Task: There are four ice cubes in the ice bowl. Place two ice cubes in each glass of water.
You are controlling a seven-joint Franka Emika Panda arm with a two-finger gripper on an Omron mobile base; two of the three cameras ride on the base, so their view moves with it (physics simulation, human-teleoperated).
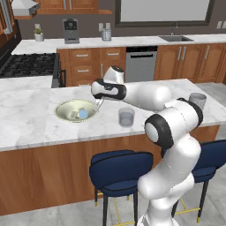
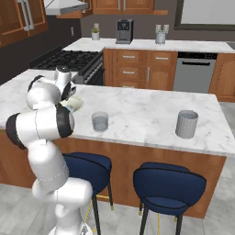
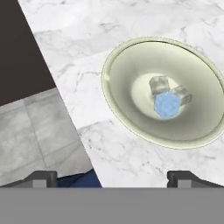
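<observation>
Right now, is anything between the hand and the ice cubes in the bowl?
Nothing visible. The open hand hangs above the marble counter beside the ice bowl, and the ice cubes lie uncovered at the bowl's bottom. The low rim is the only edge to clear.

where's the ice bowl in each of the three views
Left base view: the ice bowl sits left of centre on the marble counter, under the gripper.
Right base view: a small cream edge of it peeks out at left, behind the arm.
Hand view: upper right, rim clear, cubes inside.
Shared landmark: the marble counter.
</observation>
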